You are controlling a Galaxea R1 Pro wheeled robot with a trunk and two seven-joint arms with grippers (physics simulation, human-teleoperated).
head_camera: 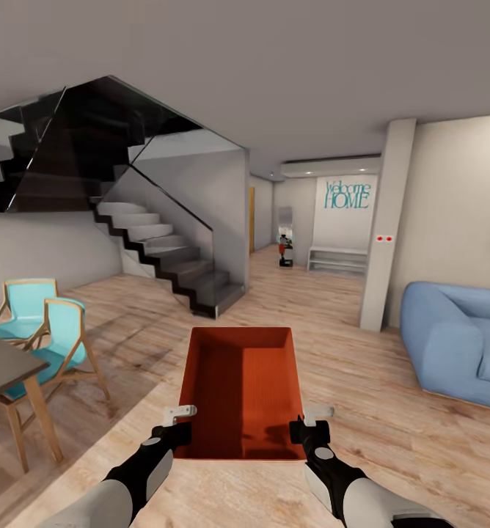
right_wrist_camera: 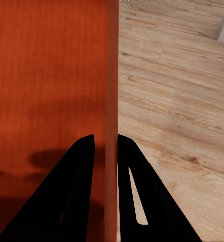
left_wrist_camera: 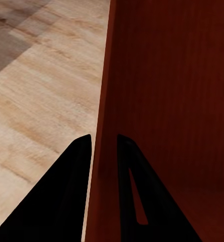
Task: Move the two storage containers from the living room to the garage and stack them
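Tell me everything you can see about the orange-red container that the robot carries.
The storage container is an open rectangular bin, orange-red, with thin plain walls, no lid and nothing inside. It is held level above the light wood floor, its long side pointing away from the robot. The left gripper clamps its left wall near the close corner, and the right gripper clamps its right wall, one finger inside and one outside.
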